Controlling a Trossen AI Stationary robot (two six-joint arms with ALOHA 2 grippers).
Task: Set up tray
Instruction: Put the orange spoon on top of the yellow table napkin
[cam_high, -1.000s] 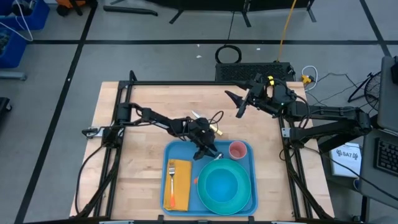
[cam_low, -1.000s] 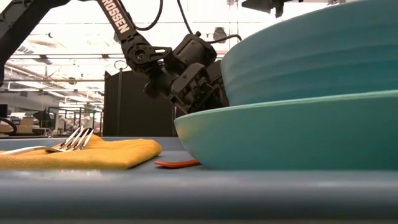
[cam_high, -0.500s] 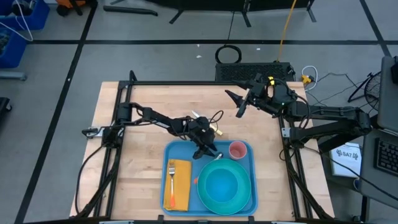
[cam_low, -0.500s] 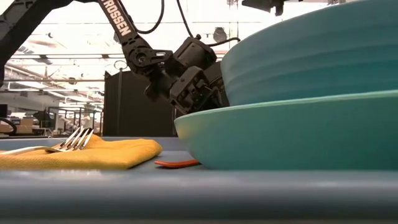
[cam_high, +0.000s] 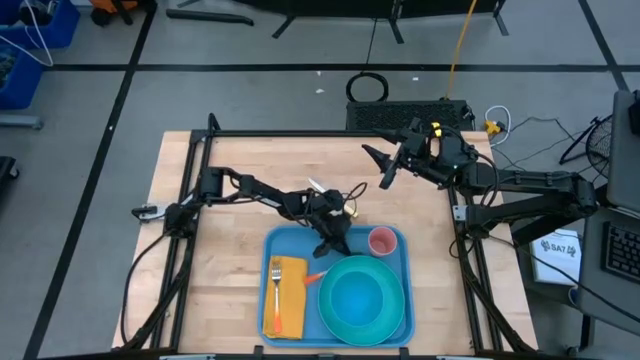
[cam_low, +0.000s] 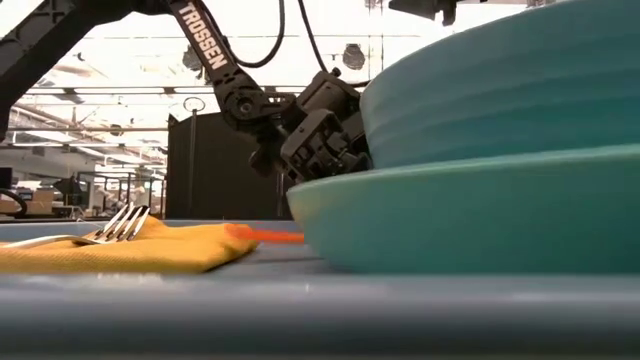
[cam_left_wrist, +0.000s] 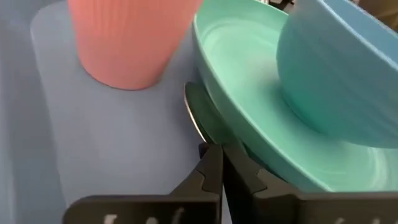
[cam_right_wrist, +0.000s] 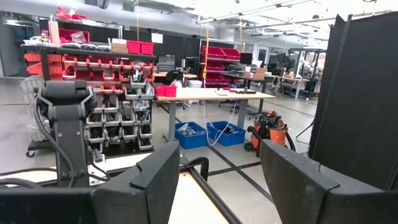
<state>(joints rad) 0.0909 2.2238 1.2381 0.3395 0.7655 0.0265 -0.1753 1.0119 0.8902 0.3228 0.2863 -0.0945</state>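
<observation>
Tray (cam_high: 282, 250) lies on the worktop's near edge, stiff, light plastic, best gripped by its raised rim. Low view: fork on napkin (cam_low: 150, 245) beside the plate (cam_low: 470, 215). Left claw (cam_left_wrist: 219, 180) clenched at the plate's edge beside the cup (cam_left_wrist: 127, 40). Right claw (cam_right_wrist: 217, 180) released, raised, idle.

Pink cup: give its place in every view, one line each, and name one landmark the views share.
High view: the pink cup stands in the blue tray's far right corner, beside the turquoise plate.
Low view: not visible; the plate and bowl fill that side.
Left wrist view: upper part of the picture, on the tray floor beside the plate, beyond the shut left gripper.
Right wrist view: not in it.
Shared landmark: the turquoise plate.
</observation>
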